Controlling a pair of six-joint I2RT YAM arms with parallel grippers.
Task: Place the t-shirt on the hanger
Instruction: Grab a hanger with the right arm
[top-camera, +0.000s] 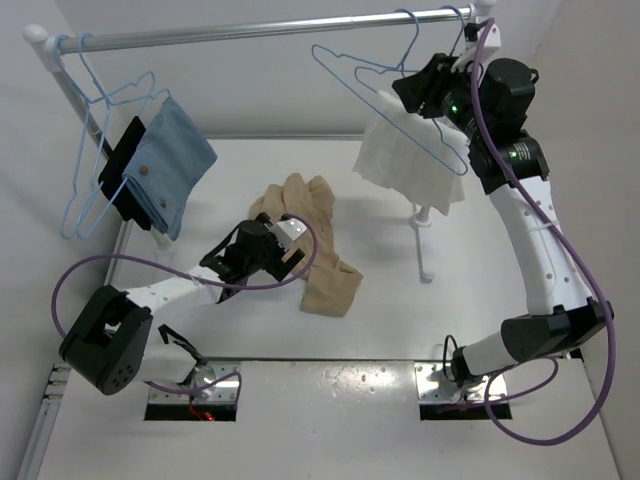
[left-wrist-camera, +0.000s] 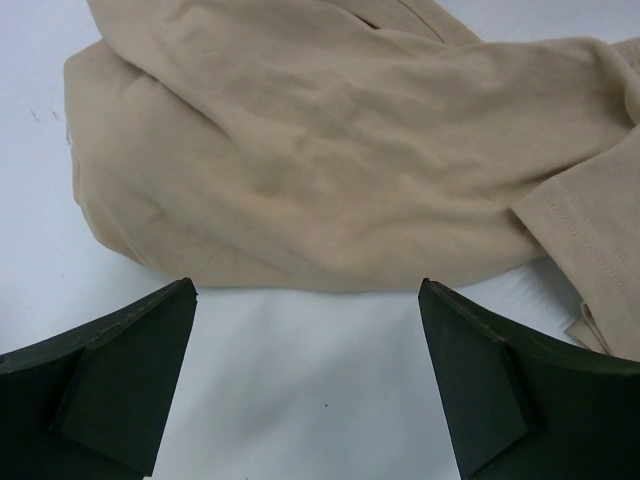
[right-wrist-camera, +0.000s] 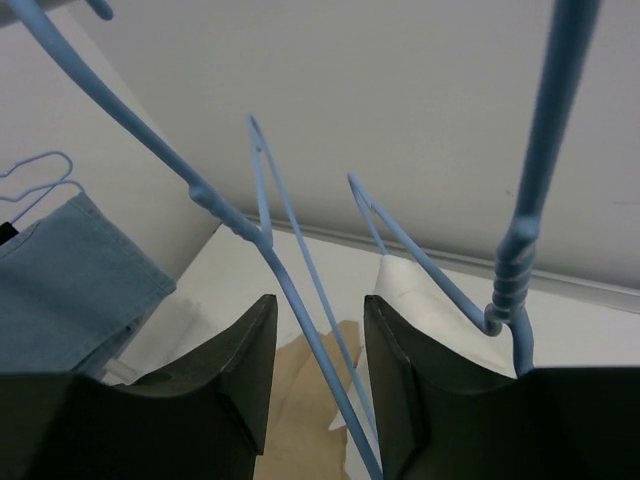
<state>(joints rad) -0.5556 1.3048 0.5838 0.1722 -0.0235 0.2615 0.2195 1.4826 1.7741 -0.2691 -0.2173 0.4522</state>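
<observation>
Left gripper (left-wrist-camera: 307, 288) is held wide open and empty; the t-shirt (left-wrist-camera: 320, 150) is heaped just ahead, lying crosswise. The hanger (right-wrist-camera: 205, 192) wire is straddled, unclamped, by the narrow-set jaws of the right gripper (right-wrist-camera: 320, 305).

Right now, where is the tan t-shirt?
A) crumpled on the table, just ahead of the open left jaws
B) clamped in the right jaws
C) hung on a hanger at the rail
A: the t-shirt lies crumpled on the table, and the left wrist view shows the left jaws spread apart just short of its near edge, holding nothing.
</observation>
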